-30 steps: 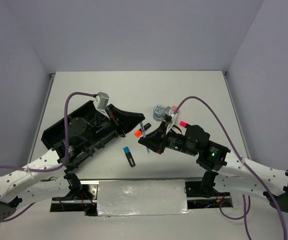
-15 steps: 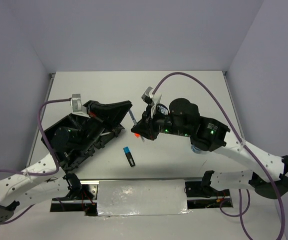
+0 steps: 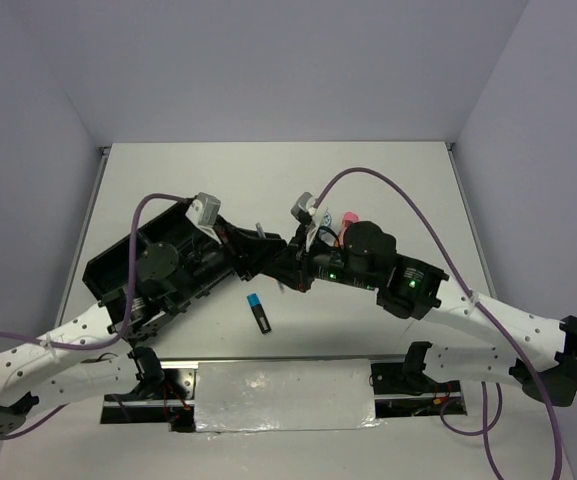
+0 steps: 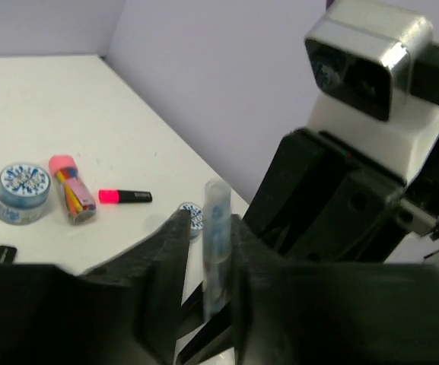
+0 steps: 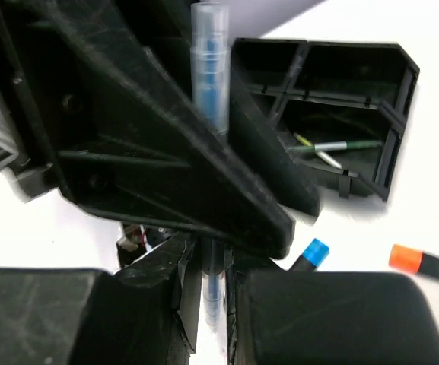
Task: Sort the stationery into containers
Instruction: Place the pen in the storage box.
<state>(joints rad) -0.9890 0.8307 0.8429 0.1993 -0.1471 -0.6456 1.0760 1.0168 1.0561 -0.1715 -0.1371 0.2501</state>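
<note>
The black organiser tray [image 3: 103, 266] sits toward the left of the table [image 3: 388, 180], and the left arm lies across it. One of its compartments holds thin pens [image 5: 333, 147]. Just off the tray's right end, the left gripper [image 3: 261, 252] and the right gripper [image 3: 288, 268] meet tip to tip above the table. A blue pen [image 4: 217, 220] with a clear cap stands upright between them. The left fingers [image 4: 166, 258] sit close on either side of the blue pen, but I cannot tell whether they press it. The right fingers [image 5: 151, 304] pinch its lower part, and the shaft runs down through the narrow slot between them. Near the tray's right end a blue-capped highlighter [image 3: 258, 313] lies on the table, with an orange-capped highlighter [image 5: 424, 262] close by. Farther right of the tray, past the grippers, lie a tape roll [image 4: 23, 192], a pink-orange tube [image 4: 71, 181] and a pink-capped highlighter [image 4: 125, 196]. A second tape roll [image 4: 195, 215] is partly hidden behind a left finger.
</note>
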